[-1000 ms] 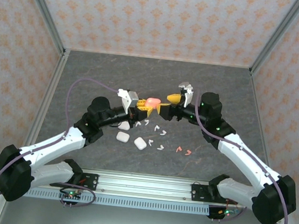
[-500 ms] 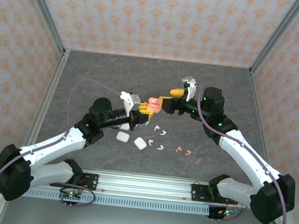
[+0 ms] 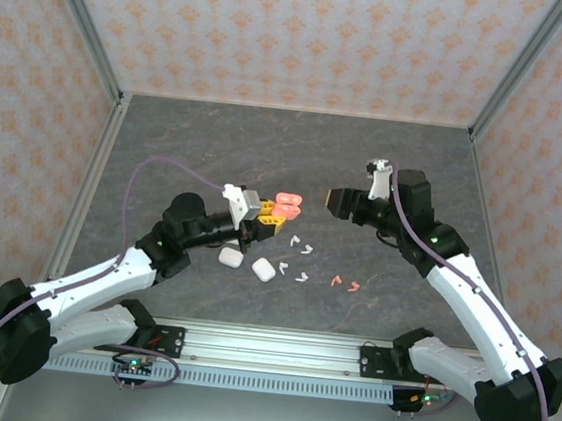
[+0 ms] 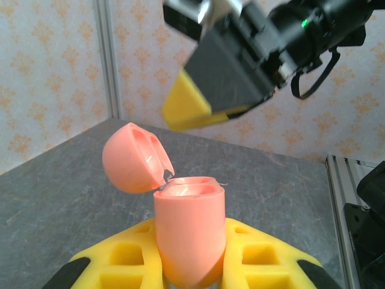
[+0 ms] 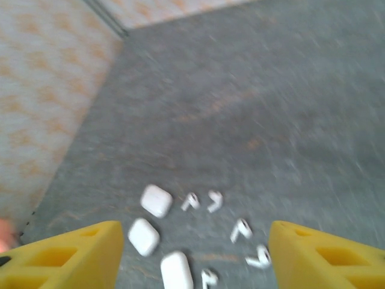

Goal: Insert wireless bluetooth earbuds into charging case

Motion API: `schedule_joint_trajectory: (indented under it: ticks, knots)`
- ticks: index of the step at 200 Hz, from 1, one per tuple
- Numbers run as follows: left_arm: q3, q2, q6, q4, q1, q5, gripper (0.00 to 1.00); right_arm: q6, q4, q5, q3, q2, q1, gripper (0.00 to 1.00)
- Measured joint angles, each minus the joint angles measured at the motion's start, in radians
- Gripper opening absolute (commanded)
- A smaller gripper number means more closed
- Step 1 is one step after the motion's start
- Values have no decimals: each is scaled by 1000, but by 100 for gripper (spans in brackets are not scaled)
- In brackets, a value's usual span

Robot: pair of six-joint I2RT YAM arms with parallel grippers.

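Observation:
My left gripper [image 3: 270, 218] is shut on a salmon-pink charging case [image 3: 287, 206], held upright above the table. In the left wrist view the case [image 4: 189, 232] stands between the yellow fingers [image 4: 114, 262] with its lid [image 4: 133, 158] swung open to the left and both wells empty. My right gripper [image 3: 338, 202] hangs open a short way to the right of the case, holding nothing. Several white earbuds [image 3: 298, 240] lie on the table below, and two pink earbuds [image 3: 345, 282] lie to their right. The right wrist view shows white earbuds [image 5: 241, 229] between its spread fingers [image 5: 72, 256].
Three white closed cases [image 3: 264, 269] lie on the dark table under and beside my left gripper; in the right wrist view they sit at lower left [image 5: 143, 236]. Patterned walls enclose the table on three sides.
The right gripper has let go at the pink case and drawn back to the right. The lid now stands open. My left gripper has dropped slightly with the case.

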Motion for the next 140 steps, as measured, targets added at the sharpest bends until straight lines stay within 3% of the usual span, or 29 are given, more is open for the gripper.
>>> schedule_joint_trajectory:
  ticks: [49, 85, 140]
  knots:
    - [-5, -25, 17, 4, 0, 3, 0, 97, -117, 65, -165, 66, 0, 41]
    - [-5, -24, 17, 4, 0, 9, 0, 116, -100, 60, -286, 188, 26, 40]
    - [-5, -24, 17, 4, 0, 9, 0, 118, -24, 63, -293, 329, 71, 38]
